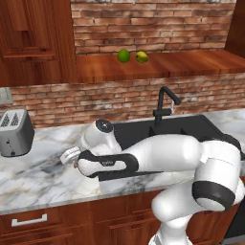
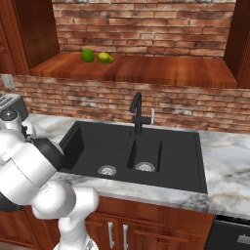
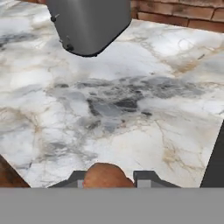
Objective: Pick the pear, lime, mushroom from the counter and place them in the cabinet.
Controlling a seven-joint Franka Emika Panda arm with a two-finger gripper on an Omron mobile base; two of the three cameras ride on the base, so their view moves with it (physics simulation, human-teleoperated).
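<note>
The brownish-red mushroom [image 3: 107,176] sits low over the marble counter [image 3: 131,109], and my gripper [image 3: 108,179] is shut on it, with one finger tip pressed against each side. In the left base view the gripper [image 1: 72,160] hangs just above the counter [image 1: 38,174], left of the sink, with a bit of the mushroom [image 1: 75,164] showing under it. The green lime [image 1: 123,55] [image 2: 88,55] and the yellower pear [image 1: 141,57] [image 2: 104,58] lie side by side on the cabinet's wooden floor [image 1: 191,64].
A grey toaster [image 1: 14,133] [image 3: 87,24] stands on the counter to the left, close ahead of the hand. The black sink [image 1: 158,131] with its black faucet [image 1: 165,103] lies to the right. Drawers with silver handles [image 1: 28,220] run below the counter edge.
</note>
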